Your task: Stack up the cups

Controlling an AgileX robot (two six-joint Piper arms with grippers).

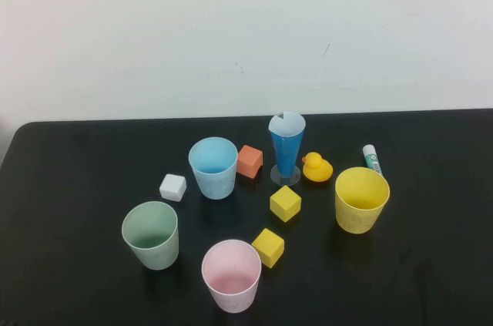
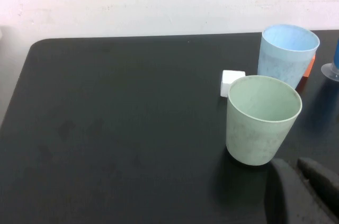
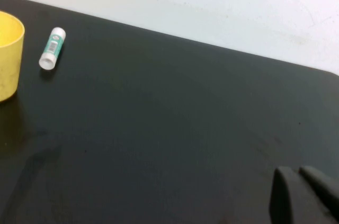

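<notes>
My black table (image 1: 69,187) runs back to a white wall (image 1: 231,25). Faint scuffs mark that wall.

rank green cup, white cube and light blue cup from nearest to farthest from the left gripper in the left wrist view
The left gripper sits low at the picture's edge; the right gripper is parked over bare table.
1. green cup, just ahead of the gripper
2. white cube, behind the green cup
3. light blue cup, farthest back, upright

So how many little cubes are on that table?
4: white cube left of the blue cup, orange cube right of it, two yellow cubes centre. Both grippers are parked near-side.
</notes>
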